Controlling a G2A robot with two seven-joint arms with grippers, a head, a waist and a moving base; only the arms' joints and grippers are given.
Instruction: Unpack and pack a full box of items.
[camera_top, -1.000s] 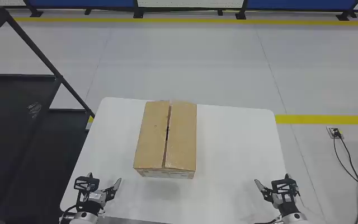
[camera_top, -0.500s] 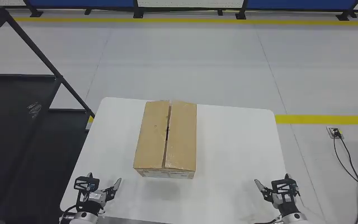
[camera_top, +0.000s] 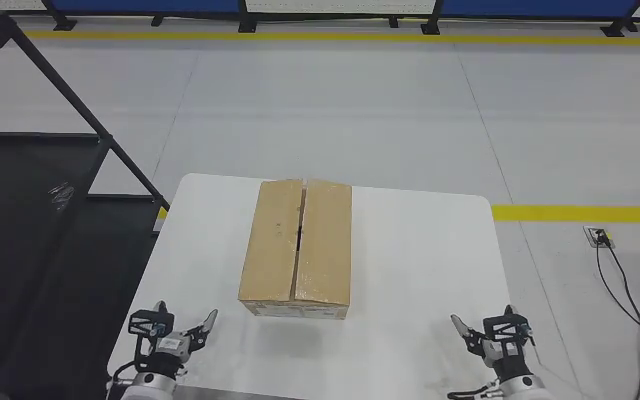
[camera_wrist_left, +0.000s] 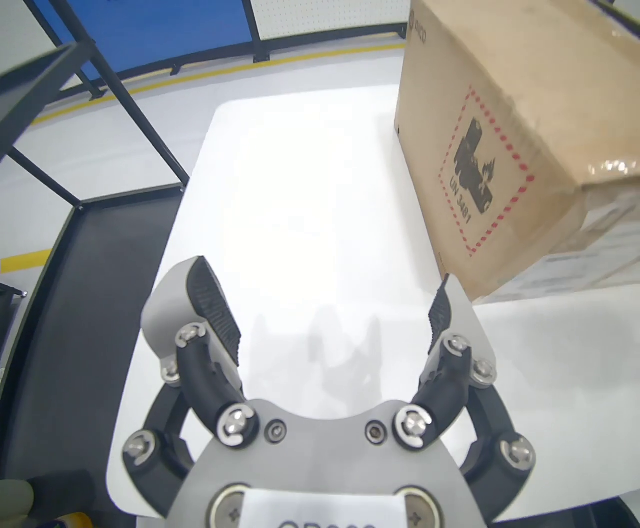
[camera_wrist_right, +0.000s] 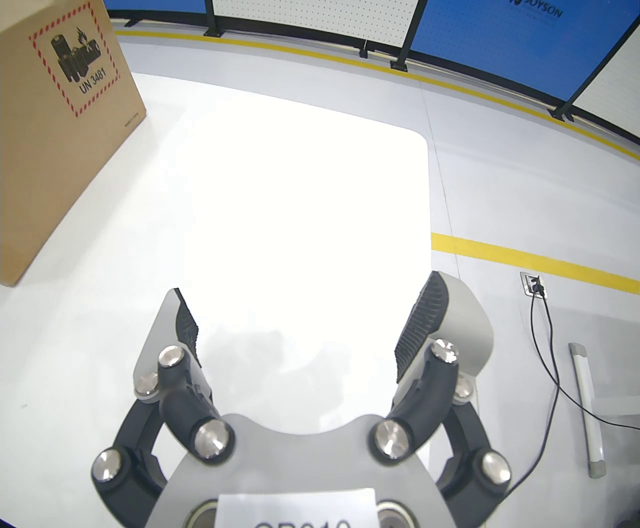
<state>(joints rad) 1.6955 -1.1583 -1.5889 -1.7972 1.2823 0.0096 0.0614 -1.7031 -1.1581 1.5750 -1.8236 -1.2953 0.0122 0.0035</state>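
**Box (camera_top: 298, 245) sits shut on the worktop (camera_top: 420, 270); both grippers spread and empty**

Since the earlier frames the worktop and the box have kept their places. In the top view the cardboard box lies at the centre of the frame, its two top flaps closed along a lengthwise seam. Only the grippers differ. The left gripper (camera_top: 172, 324) at the lower left and the right gripper (camera_top: 490, 327) at the lower right each sit a shade higher in the frame than half a second ago.

The left wrist view has its gripper (camera_wrist_left: 325, 295) wide apart with nothing between the ribbed pads, and the box fills the upper right near one fingertip without touching it. The right wrist view has its gripper (camera_wrist_right: 305, 300) equally spread over bare worktop, with the box well apart at the upper left.

A black metal rack (camera_top: 60, 250) fills the left side of the top view, beside the worktop. A yellow floor line (camera_top: 565, 212) runs off at the right. Below it a thin black cable (camera_top: 612, 275) trails from a floor socket (camera_top: 597, 237). Nothing lies between either gripper and the box.
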